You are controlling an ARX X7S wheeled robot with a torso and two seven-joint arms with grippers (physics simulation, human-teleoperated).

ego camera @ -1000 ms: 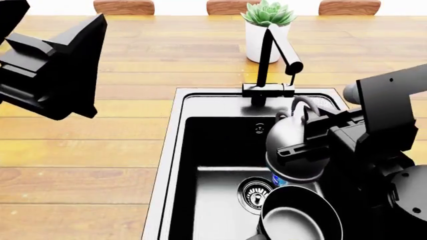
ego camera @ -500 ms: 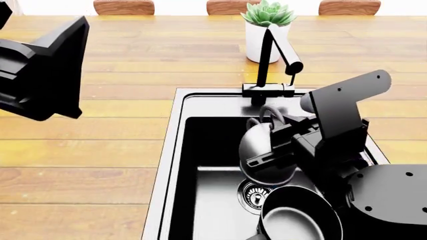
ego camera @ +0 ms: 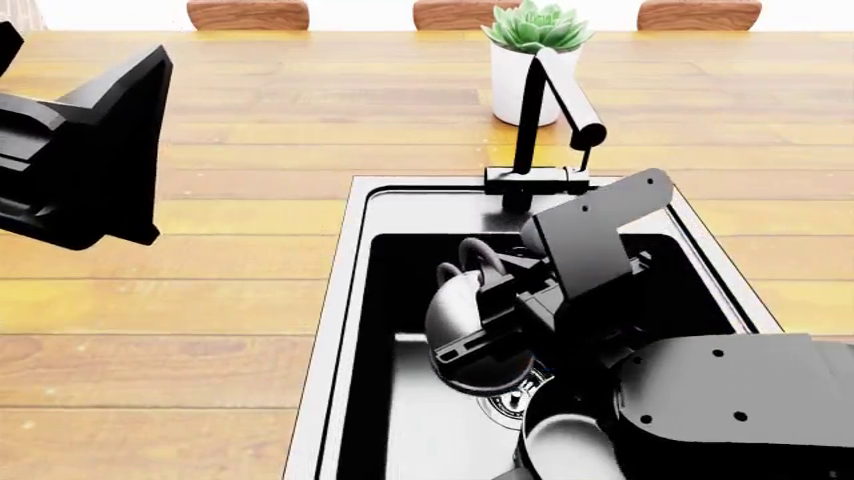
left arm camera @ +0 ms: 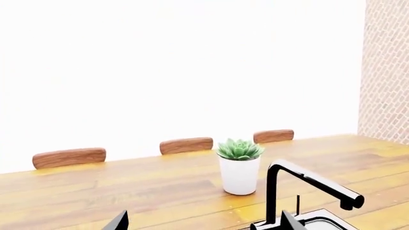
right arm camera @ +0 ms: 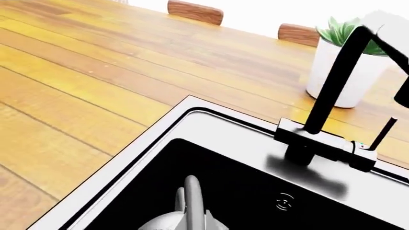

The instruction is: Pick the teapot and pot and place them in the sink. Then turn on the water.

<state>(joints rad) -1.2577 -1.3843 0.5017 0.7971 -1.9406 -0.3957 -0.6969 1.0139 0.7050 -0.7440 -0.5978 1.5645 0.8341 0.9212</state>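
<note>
shiny dark-grey teapot, black sink, striped yellow-brown wooden counter, white plant pot.

Bright, even, sharp renders; blown-out white backdrop.

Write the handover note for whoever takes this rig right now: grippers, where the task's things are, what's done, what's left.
Right gripper: shut on the teapot, held over the sink basin.
Left gripper: raised over the counter beside the sink, holds nothing; jaw state unclear.
Pot: already in the sink, by the drain.
Faucet: no water running.
Left: set the teapot down, release, turn on the water.
</note>
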